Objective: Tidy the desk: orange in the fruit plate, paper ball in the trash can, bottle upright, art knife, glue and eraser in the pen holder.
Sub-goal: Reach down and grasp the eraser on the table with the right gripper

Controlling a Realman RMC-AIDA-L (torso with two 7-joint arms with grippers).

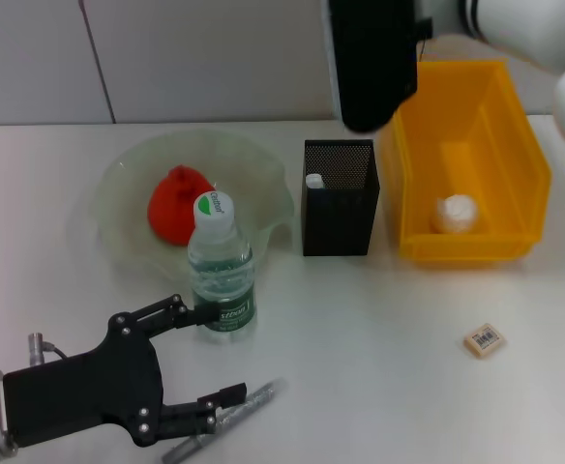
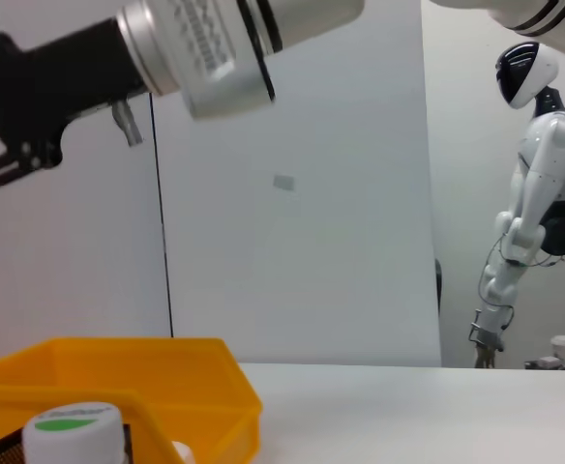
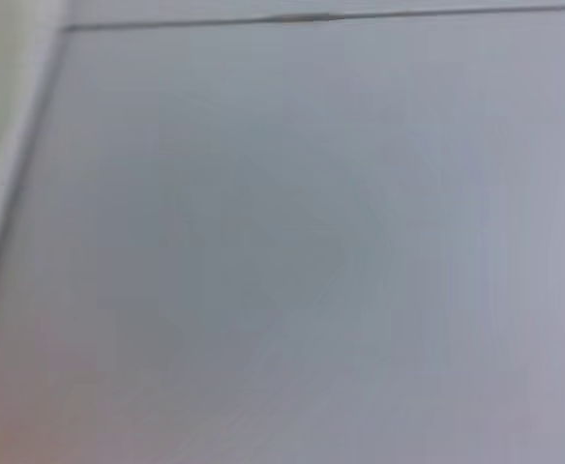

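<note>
Head view: left pincer [image 1: 205,353] spread wide on the desk [image 1: 379,377], one fingertip touching the one upright bottle [image 1: 221,269], the other on the one art knife [image 1: 226,418] — a sideways nudge could topple the bottle. One orange [image 1: 174,203] in the fruit plate [image 1: 118,184], one paper ball [image 1: 455,213] in the trash can [image 1: 515,145], one glue [image 1: 314,181] in the pen holder [image 1: 339,198], one eraser [image 1: 485,340] lying loose. Right pincer [image 1: 371,58] raised; I cannot tell its state.

Left wrist view: bottle cap and trash can rim.

Right wrist view: nothing distinct.

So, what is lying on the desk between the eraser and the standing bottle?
Nothing: in the head view the desk is bare between the eraser and the bottle.
</note>
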